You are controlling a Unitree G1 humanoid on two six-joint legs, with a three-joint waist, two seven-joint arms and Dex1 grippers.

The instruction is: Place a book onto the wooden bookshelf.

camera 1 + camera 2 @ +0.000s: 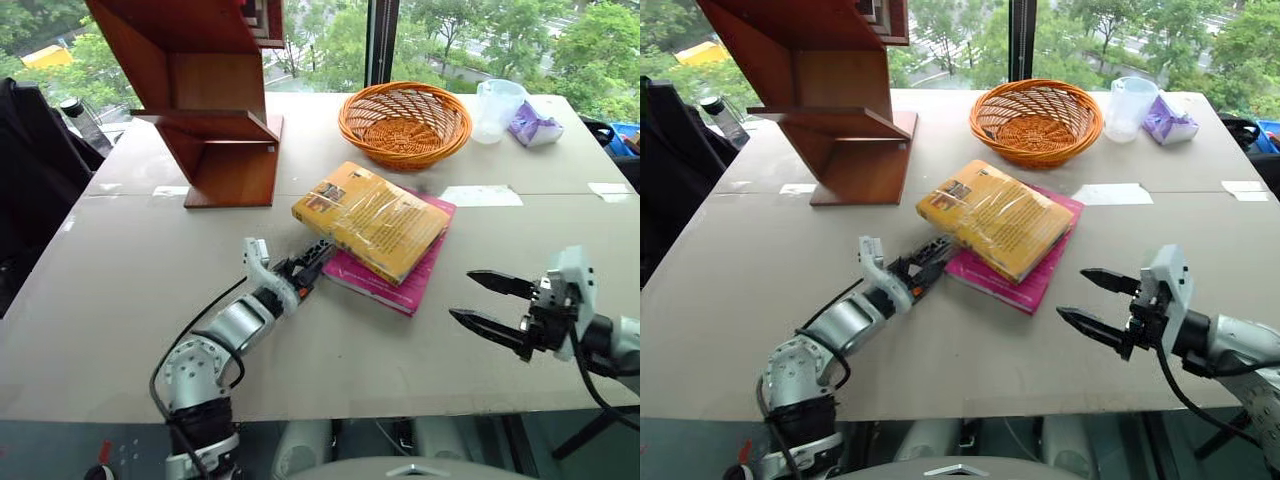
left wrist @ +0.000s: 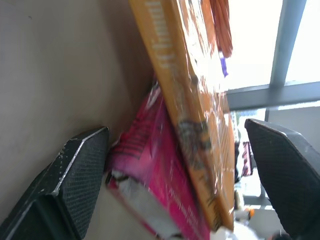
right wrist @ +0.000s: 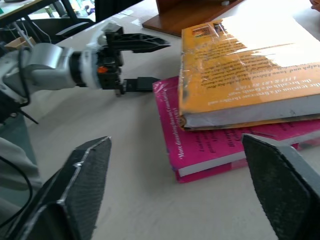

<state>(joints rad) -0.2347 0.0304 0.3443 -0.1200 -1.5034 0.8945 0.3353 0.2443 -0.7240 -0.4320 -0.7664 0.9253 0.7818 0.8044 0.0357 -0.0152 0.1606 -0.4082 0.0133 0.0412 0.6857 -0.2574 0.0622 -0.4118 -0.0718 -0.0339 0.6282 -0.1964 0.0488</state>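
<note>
Left eye view: glossy thick book [image 1: 375, 220], woven basket [image 1: 405, 123].

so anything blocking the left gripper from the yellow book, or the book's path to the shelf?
Nothing visible. The left gripper is open right at the corner of the yellow-orange book, which lies on top of the magenta-pink book. The table between the books and the wooden bookshelf is bare; the orange wicker basket sits off to the side.

The book [image 1: 375, 219] has a glossy yellow-orange cover that throws glare, over a matt magenta-pink book [image 1: 400, 282]. The wooden bookshelf [image 1: 205, 95] is smooth reddish-brown wood. The basket [image 1: 404, 123] is woven orange wicker. The table [image 1: 120, 290] is matt grey-beige.
</note>
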